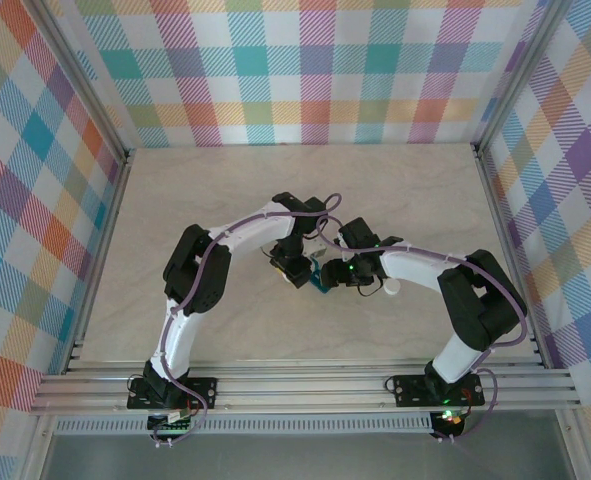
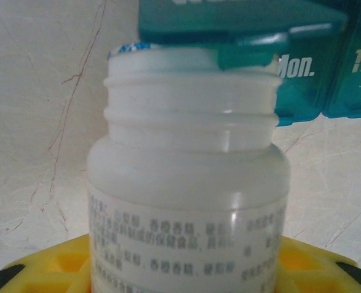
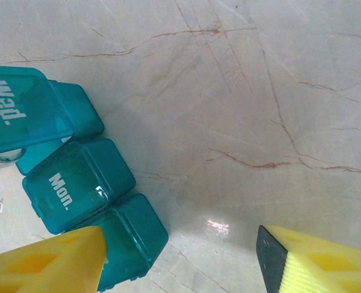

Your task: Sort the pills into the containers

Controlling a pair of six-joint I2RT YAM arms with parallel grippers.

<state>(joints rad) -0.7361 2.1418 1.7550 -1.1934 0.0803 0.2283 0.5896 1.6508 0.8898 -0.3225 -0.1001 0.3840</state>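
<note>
Fingers of the left gripper (image 2: 180, 278) pinch the white bottle (image 2: 186, 183) by its body, with yellow pads showing on both sides of the label. The cap is off and the threaded neck is bare. Outward from that grip, the bottle's mouth sits right under the raised "Wed." lid (image 2: 229, 24) of the teal pill box (image 3: 76, 183) and appears to touch it. The opened compartment therefore lies just ahead of the mouth. The pour turns on this, I judge: the mouth has to tip over that opening, not against the lid.

The right gripper (image 3: 181, 247) is spread, with the box's near end and bare table (image 3: 259, 91) between its fingers. The finger at the left of the right wrist view overlaps the box's near end; whether it touches I cannot tell. The 3 compartments run in 1 row, diagonally away from that finger: the near end, then "Mon." (image 3: 70, 183) with its lid shut, then "Wed." with its lid up. In the top view the box lies between both grippers, the left nearer its open end.

What the compartments hold I cannot tell through the teal walls, and the bottle's inside is hidden too. A small white thing (image 1: 390, 288) beside the right arm is probably the cap.
</note>
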